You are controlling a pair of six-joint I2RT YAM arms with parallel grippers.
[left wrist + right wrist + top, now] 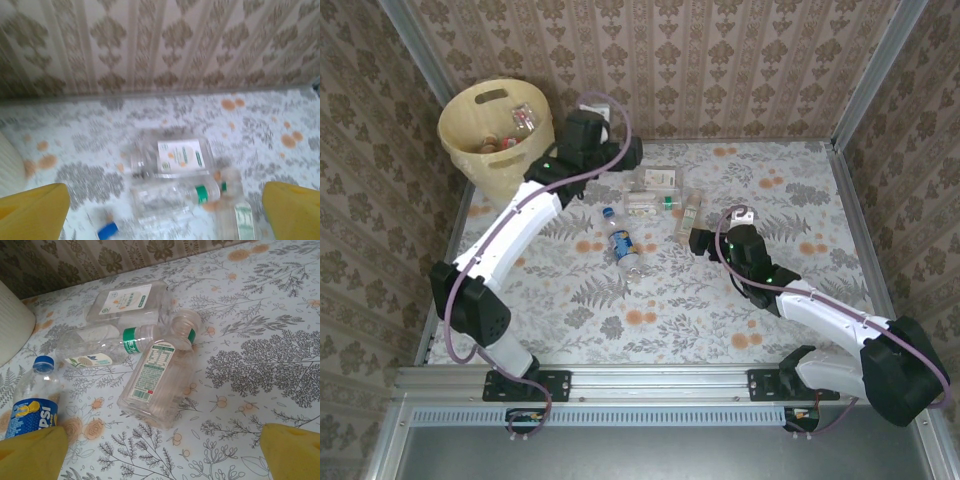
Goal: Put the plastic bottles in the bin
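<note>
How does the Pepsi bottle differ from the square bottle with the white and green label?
The Pepsi bottle is round-bodied, the square bottle flat-sided. The Pepsi bottle's label is blue, the square bottle's white and green. The Pepsi bottle lies nearer the bin. Both are clear and lying down.

In front of me, the pale yellow bin (470,155) stands upright at upper left, a few bottles (523,118) inside. Mid-frame, three clear green-labelled bottles (660,180) lie clustered flat, a blue-capped bottle (623,246) just below-left.
</note>
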